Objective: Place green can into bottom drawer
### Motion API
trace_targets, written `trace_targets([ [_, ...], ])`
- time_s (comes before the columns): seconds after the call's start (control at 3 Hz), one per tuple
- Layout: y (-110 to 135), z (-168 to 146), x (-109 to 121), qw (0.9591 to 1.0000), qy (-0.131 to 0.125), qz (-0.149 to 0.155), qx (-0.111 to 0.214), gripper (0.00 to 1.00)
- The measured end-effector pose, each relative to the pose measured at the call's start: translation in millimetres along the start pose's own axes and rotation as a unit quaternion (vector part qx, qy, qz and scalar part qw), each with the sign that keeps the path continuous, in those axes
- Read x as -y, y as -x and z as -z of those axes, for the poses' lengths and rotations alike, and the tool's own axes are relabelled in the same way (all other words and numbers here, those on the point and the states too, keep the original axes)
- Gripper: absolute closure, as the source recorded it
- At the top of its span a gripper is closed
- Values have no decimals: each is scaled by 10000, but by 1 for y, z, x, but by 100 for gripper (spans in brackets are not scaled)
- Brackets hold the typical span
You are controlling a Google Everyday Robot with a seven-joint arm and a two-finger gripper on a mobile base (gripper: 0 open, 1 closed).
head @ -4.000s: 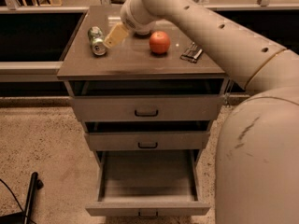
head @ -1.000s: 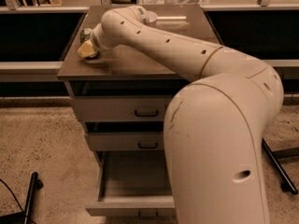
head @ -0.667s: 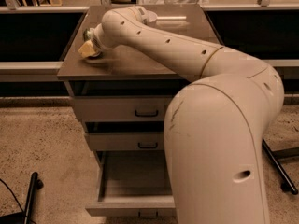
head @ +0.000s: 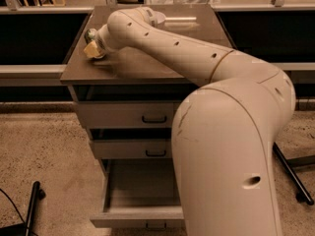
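The green can [head: 90,34] lies at the far left of the brown cabinet top [head: 133,63]; only its end shows, past the tip of my arm. My gripper [head: 92,48] is down on the top right at the can, touching or nearly touching it. The arm reaches in from the right across the top and hides the rest of the can. The bottom drawer [head: 129,215] is pulled out below, and the part of its tray I can see holds nothing.
The top drawer [head: 147,115] and the middle drawer [head: 147,149] are shut. My bulky arm segment [head: 231,156] covers the cabinet's right side and part of the open drawer. A black stick [head: 32,205] lies on the floor at the left and a dark stand leg [head: 295,176] at the right.
Since four seconds ago the arm has swung left across the top to the can, and it now covers the orange fruit. Over the last second my gripper has begun to close.
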State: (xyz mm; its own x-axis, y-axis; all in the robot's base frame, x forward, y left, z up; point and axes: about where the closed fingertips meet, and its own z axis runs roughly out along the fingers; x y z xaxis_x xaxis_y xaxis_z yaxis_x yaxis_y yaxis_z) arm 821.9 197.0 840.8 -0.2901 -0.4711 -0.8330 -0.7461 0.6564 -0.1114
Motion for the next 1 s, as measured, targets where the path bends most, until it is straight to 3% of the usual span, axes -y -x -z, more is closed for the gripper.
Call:
trace_targets([
  [0.33, -3, -1, 4, 9999, -64, -87, -20, 74],
  [0.67, -8, 10, 14, 9990, 201, -388, 102, 97],
  [1.0, 12, 68, 20, 9928, 887, -604, 535, 100],
])
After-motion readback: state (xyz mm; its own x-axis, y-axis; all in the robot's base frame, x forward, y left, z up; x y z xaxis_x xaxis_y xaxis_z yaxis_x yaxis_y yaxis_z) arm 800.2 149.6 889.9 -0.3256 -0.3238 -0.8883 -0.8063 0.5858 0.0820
